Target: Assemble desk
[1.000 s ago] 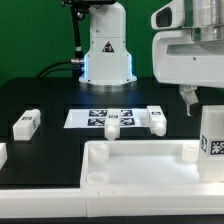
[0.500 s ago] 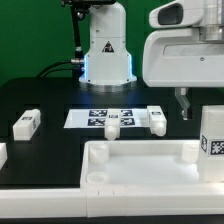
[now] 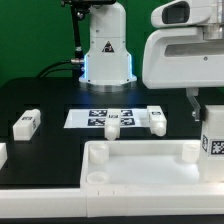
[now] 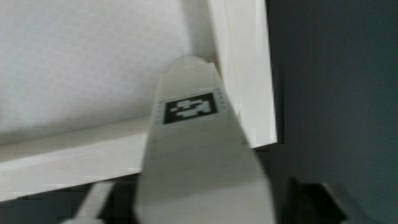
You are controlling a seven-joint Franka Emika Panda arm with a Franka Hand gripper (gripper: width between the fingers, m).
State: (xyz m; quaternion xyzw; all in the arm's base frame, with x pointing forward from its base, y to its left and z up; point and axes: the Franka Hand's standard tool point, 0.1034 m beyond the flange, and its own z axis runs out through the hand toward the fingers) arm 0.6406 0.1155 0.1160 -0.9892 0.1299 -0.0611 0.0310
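Exterior view: the gripper (image 3: pixel 196 102) hangs just above a standing leg (image 3: pixel 212 138) at the end of the desk panel (image 3: pixel 140 165) on the exterior view's right. It is half open and closing, not yet squeezing anything.

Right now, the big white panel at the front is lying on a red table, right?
No. The table is black, not red; the exterior view shows it. The big white panel does lie on it at the front.

The marker board (image 3: pixel 92 117) lies behind the desk panel (image 3: pixel 140 172).
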